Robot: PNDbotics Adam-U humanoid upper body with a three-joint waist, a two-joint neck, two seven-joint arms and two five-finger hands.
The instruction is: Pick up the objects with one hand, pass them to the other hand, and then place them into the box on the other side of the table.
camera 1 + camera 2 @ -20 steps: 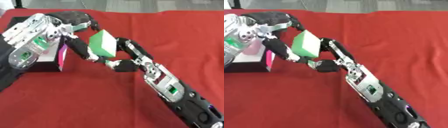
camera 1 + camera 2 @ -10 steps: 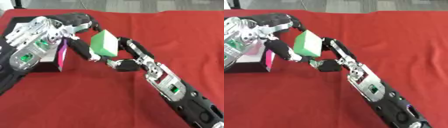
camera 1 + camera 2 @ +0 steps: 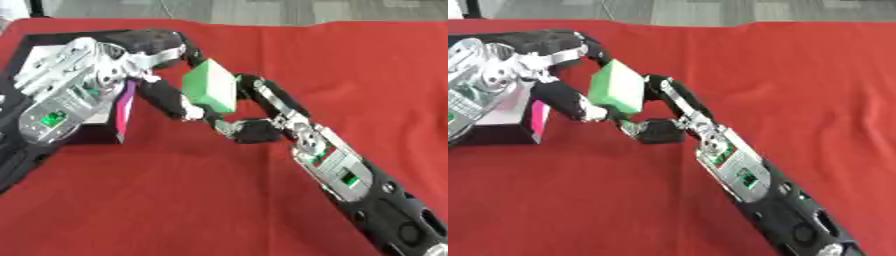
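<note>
At the far left, a dark box with a magenta-pink inner wall [image 3: 125, 107] sits on the red cloth-covered worktop [image 3: 350, 65], largely hidden behind the silver and black left arm. The left hand [image 3: 162, 75] reaches out from above the box, its black fingers [image 3: 166, 100] curled round the left side and top of the green rectangular block [image 3: 210, 92]. The block is held in the air just right of the box, tilted, between both hands. The right hand [image 3: 662, 112] comes up from the lower right corner, its fingers [image 3: 677, 97] wrapped against the block's right face and its thumb under the lower edge, so both hands grip it together.
</note>
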